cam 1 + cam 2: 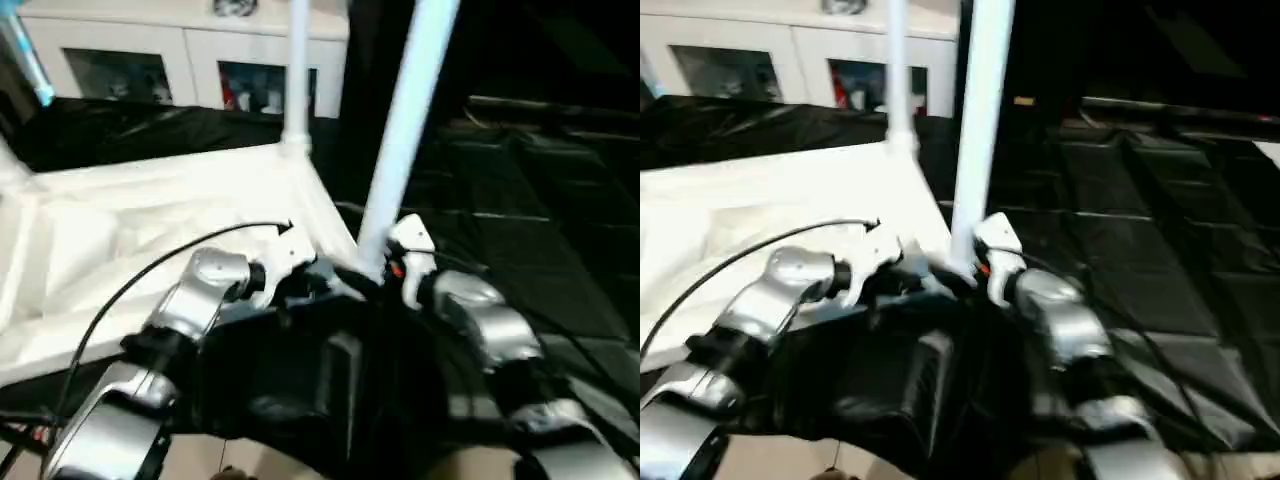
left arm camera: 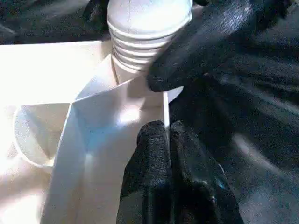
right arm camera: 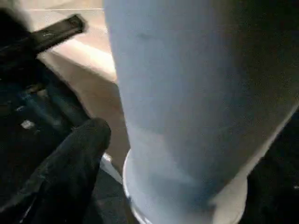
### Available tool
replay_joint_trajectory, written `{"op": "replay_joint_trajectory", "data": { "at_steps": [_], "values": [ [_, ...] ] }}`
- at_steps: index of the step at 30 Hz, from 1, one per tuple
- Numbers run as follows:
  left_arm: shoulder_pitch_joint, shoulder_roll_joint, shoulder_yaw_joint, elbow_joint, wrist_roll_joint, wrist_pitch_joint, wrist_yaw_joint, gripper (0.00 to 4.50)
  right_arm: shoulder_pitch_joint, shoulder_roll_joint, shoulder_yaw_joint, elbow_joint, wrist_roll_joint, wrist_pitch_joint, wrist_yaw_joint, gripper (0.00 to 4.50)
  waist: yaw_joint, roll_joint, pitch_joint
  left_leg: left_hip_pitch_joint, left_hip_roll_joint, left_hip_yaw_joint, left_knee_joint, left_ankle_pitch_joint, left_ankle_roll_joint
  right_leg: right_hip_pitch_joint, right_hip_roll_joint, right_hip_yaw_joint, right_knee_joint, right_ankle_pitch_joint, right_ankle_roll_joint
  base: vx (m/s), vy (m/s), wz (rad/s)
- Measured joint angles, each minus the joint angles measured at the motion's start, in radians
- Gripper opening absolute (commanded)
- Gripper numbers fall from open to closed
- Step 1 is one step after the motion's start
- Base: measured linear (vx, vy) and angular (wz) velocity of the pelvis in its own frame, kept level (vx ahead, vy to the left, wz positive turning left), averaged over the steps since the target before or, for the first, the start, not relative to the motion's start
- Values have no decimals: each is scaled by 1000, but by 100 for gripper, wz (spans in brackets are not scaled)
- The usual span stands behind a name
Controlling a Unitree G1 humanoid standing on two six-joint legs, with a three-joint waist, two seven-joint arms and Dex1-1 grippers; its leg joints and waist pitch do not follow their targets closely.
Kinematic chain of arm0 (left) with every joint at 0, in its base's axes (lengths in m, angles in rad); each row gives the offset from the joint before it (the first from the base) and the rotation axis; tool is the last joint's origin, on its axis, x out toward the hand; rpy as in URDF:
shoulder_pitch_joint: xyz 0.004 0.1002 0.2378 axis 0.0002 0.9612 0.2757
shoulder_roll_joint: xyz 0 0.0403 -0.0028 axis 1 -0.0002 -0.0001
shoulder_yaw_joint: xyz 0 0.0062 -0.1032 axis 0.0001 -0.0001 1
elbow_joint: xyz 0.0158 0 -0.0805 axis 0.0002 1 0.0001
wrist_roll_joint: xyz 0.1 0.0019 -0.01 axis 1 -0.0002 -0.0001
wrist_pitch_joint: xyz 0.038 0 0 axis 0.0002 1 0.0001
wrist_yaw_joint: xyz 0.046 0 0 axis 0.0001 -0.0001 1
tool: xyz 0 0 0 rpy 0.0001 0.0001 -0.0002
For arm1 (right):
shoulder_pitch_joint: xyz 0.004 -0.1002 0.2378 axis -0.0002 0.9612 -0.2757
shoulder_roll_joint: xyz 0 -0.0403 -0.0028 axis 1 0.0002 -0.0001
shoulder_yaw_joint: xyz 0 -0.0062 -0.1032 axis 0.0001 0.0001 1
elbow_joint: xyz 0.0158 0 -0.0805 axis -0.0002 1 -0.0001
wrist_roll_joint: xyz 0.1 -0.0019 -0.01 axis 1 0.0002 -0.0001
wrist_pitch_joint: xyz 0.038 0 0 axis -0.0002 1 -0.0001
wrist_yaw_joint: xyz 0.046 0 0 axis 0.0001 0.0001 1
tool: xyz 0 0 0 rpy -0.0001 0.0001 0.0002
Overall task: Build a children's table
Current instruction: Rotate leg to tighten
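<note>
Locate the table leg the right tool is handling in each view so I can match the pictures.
Left eye view: the leg leans up from the near right corner of the tabletop.
Right eye view: the leg stands centre, nearly upright.
Left wrist view: its ribbed end sits at the corner socket.
Right wrist view: the tube looms close.
Shared landmark: that near right corner.

Near leg (image 1: 405, 130) runs off the top edge, its foot hidden behind the wrists; right hand (image 3: 70, 163) shows one finger only, grip state unreadable; cabinet (image 1: 180, 50) contents too blurred to identify; tabletop (image 1: 120, 250) cut at left edge.
</note>
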Motion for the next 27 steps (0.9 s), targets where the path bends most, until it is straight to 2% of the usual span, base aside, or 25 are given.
{"op": "replay_joint_trajectory", "data": {
  "at_steps": [7, 16, 20, 27],
  "values": [
    [40, 55, -20, -62, -33, -24, -109, 0, 29, -83, 42, -65, 42, 28, 197, 407, 5, 1, 1, 0, 0, 0, -1, 0, 0, 0, 0, 0, 0, -1, 0, 0, 0, 0],
    [92, 125, -29, -146, -74, -8, -233, 0, 54, -114, 92, -109, 49, 54, 314, 327, 8, 1, 1, -1, 0, 0, 1, 0, 0, 0, 0, 1, 0, -2, 2, 0, 0, 0],
    [95, 127, -30, -147, -78, -7, -237, 0, 57, -115, 98, -112, 56, 57, 321, 295, 11, 1, 1, -1, 0, 0, 1, 0, 0, 0, 0, 1, 0, -1, 0, 0, 0, 0],
    [90, 106, -26, -133, -67, -6, -199, 0, 67, -100, 83, -111, 59, 65, 284, 280, 20, 1, 0, 0, 0, 0, 1, 0, 0, 1, 0, 1, 0, -3, 3, 0, 0, 0]
  ]
}}
